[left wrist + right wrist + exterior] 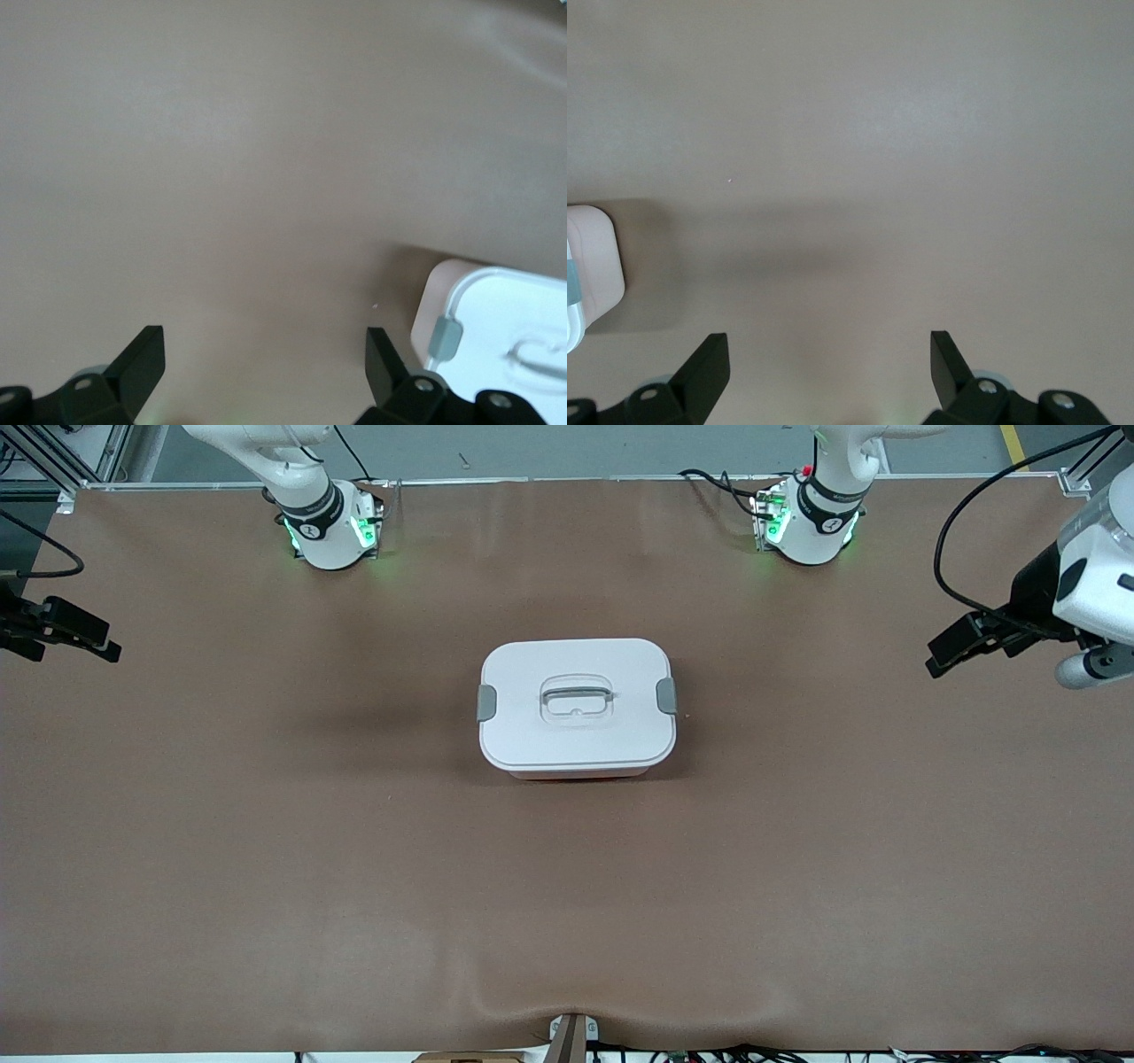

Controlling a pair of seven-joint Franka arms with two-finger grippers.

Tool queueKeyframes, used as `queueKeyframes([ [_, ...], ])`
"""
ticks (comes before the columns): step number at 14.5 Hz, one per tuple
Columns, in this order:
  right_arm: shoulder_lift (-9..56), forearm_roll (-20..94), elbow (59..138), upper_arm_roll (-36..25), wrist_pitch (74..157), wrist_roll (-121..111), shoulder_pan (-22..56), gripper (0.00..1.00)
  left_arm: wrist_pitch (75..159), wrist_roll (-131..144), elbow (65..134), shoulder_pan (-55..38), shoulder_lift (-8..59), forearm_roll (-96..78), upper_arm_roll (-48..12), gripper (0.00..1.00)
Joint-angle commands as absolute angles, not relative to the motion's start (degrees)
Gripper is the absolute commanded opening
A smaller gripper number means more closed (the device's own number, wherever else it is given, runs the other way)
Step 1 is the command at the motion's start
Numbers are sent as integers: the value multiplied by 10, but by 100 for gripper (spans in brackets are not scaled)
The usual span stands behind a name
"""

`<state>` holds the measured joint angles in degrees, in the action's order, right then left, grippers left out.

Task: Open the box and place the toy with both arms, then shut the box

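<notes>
The box (576,740) stands in the middle of the brown table with its white lid on. Both grey latches (486,702) (666,694) lie against its ends and the handle (577,694) lies flat in its recess. The pink toy is out of view. My left gripper (935,657) is open and empty above the left arm's end of the table; its wrist view shows the gripper (266,354) and a corner of the box (505,328). My right gripper (113,649) is open and empty above the right arm's end; its wrist view shows the gripper (830,359) and a box corner (594,266).
The two arm bases (328,522) (811,518) stand along the table edge farthest from the front camera. A small bracket (571,1036) sits at the middle of the nearest edge. The brown cover (266,850) lies bare around the box.
</notes>
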<state>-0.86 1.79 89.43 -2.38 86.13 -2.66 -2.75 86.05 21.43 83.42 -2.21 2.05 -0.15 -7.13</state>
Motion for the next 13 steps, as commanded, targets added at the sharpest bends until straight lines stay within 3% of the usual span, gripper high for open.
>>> queueKeyframes([
  [1, -4, 21, 886, -19, 856, -20, -34, 100, 841, 156, 847, -26, -6, -4, -64, 100],
  [13, -4, 21, 886, -19, 856, -20, -33, 100, 816, 36, 851, -25, -21, 0, -29, 100],
])
